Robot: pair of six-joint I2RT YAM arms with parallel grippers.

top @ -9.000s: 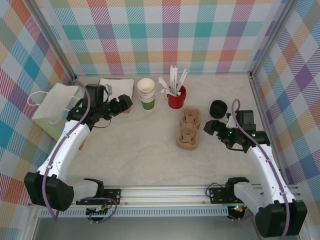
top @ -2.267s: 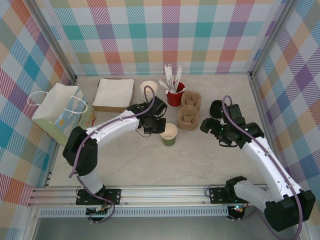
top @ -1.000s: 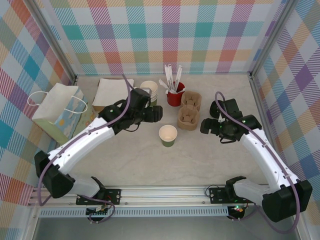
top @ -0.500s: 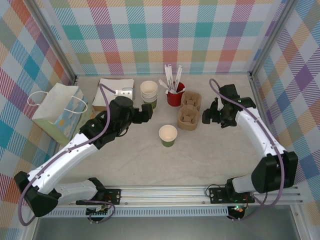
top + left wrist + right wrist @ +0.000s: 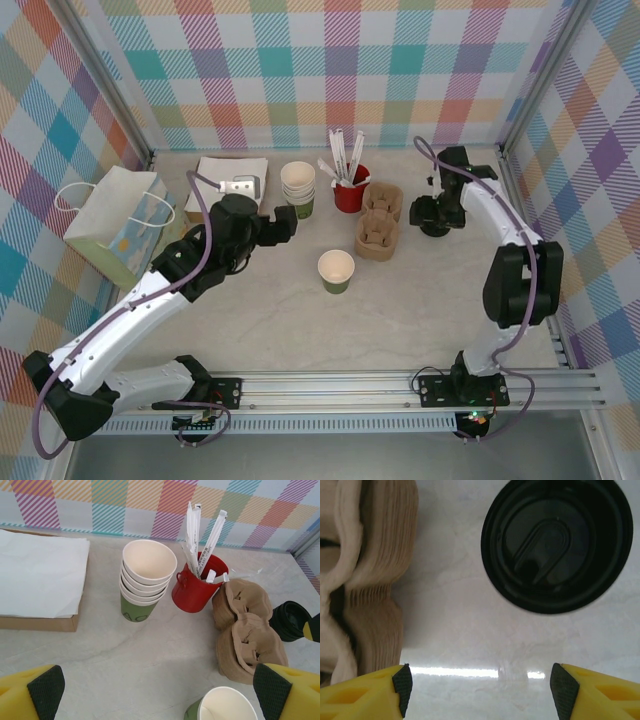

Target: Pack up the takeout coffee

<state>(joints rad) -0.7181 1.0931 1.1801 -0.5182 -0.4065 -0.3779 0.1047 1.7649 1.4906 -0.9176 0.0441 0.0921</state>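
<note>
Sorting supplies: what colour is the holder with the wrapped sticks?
The holder is red, clearest in the left wrist view.

The walls (image 5: 330, 70) have checks of pink, blue, green, orange and purple, with white stripes. The surface (image 5: 300, 330) is pale cream with faint grey swirls. The cup (image 5: 336, 270) is green outside and cream inside. The stack (image 5: 145, 582) is green below, with white rims. The holder (image 5: 195, 590) is red and its sticks (image 5: 200, 535) are white. The trays (image 5: 245, 630) are brown. The lids (image 5: 556, 545) are shiny black. The napkins (image 5: 40, 575) are white on a brown box (image 5: 35, 622). The bag (image 5: 115, 215) is white with blue and yellow patches. The arms (image 5: 130, 320) are white with black joints. The left gripper (image 5: 159, 687) and right gripper (image 5: 482, 689) are yellow with black pads (image 5: 47, 690).
</note>
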